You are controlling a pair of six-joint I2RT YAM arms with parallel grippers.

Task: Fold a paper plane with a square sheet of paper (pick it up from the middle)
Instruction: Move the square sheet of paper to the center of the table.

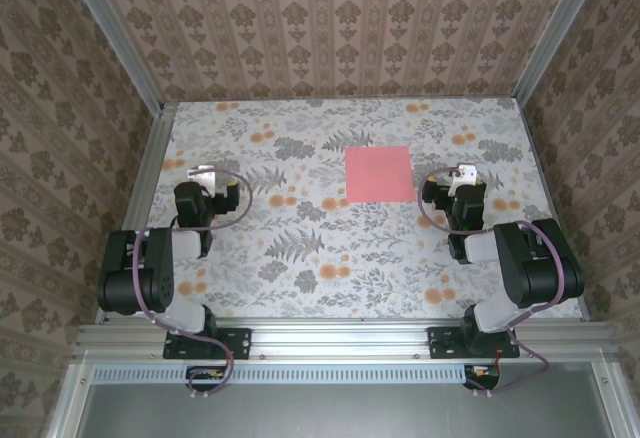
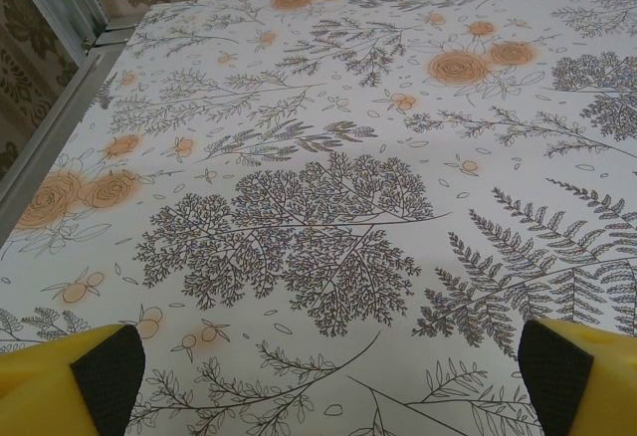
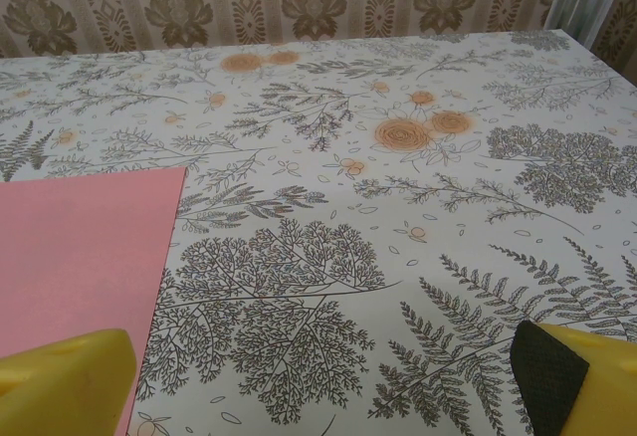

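- The left arm [image 1: 150, 268] is folded back at the near-left corner of the counter [image 1: 300, 258], which is covered with a print of grey ferns and orange flowers.
- The left end effector [image 1: 203, 173] points toward the far side, over the left part of the counter. It is well apart from the paper.
- In the left wrist view its two yellow fingers [image 2: 60, 381] with black pads sit at the two bottom corners, spread wide. Between them there is bare printed counter and nothing is held.
- The square sheet of paper [image 1: 379, 173] lies flat and unfolded on the far half of the counter, a little right of the middle, its edges roughly square to the counter's edges.
- The right end effector [image 1: 463, 173] is just beside the sheet's right edge and also points toward the far side.
- In the right wrist view its fingers [image 3: 582, 381] stand fully apart and grip nothing. The sheet fills the left of that view, and the left finger overlaps its near part. That finger does not touch the sheet.
- The right arm [image 1: 530, 258] is bent back at the near-right corner.
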